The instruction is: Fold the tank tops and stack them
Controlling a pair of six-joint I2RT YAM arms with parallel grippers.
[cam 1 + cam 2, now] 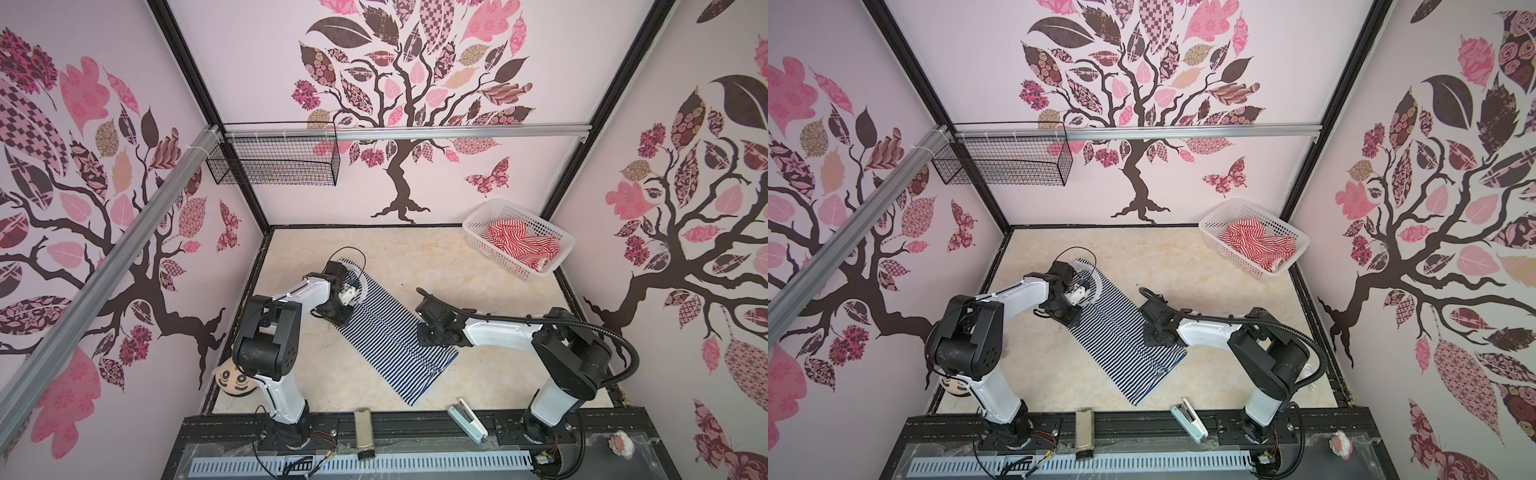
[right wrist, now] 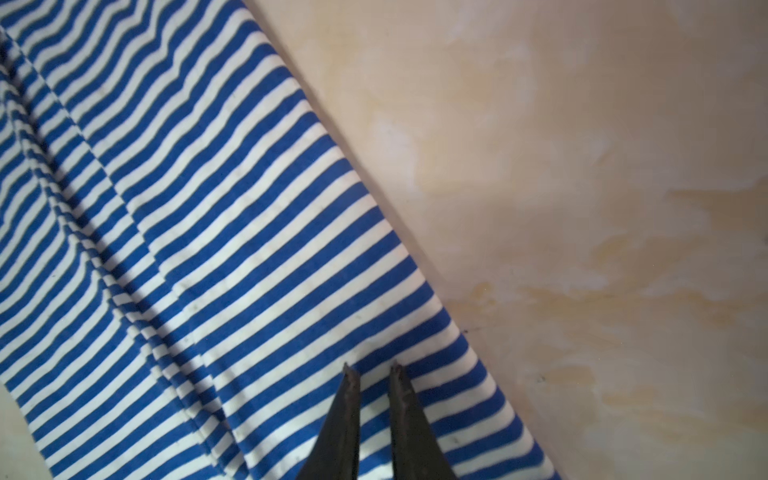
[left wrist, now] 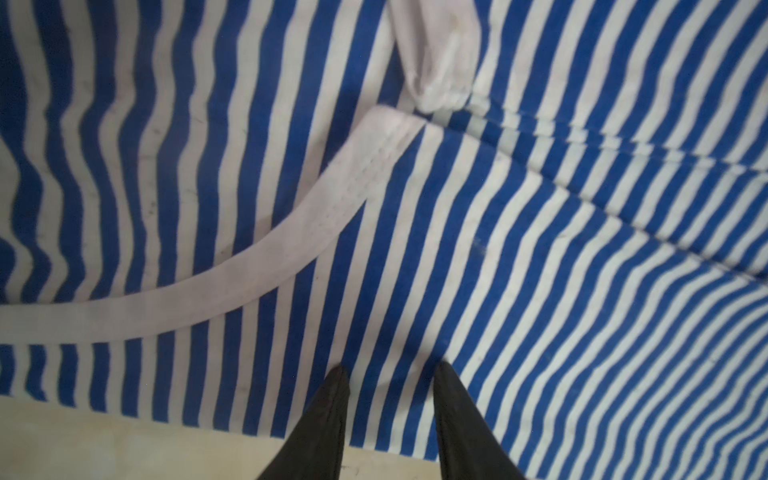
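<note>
The navy-and-white tank top (image 1: 395,332) (image 1: 1125,332) lies folded into a long strip, slanting across the middle of the table. My left gripper (image 3: 391,365) is open over its far end. The tips rest close to the striped cloth (image 3: 540,249) beside the white trim (image 3: 291,266). My right gripper (image 2: 372,365) is over the strip's right edge (image 2: 208,208). Its jaws stand a narrow gap apart, with flat cloth showing between them. The red-and-white tank top (image 1: 519,241) (image 1: 1254,241) lies crumpled in the white basket (image 1: 511,266) at the back right.
A plush doll (image 1: 235,380) sits by the left arm's base. A stapler (image 1: 467,419) and a grey block (image 1: 363,432) lie on the front rail. A black wire basket (image 1: 274,160) hangs on the back wall. Beige tabletop (image 2: 582,208) shows to the right of the strip.
</note>
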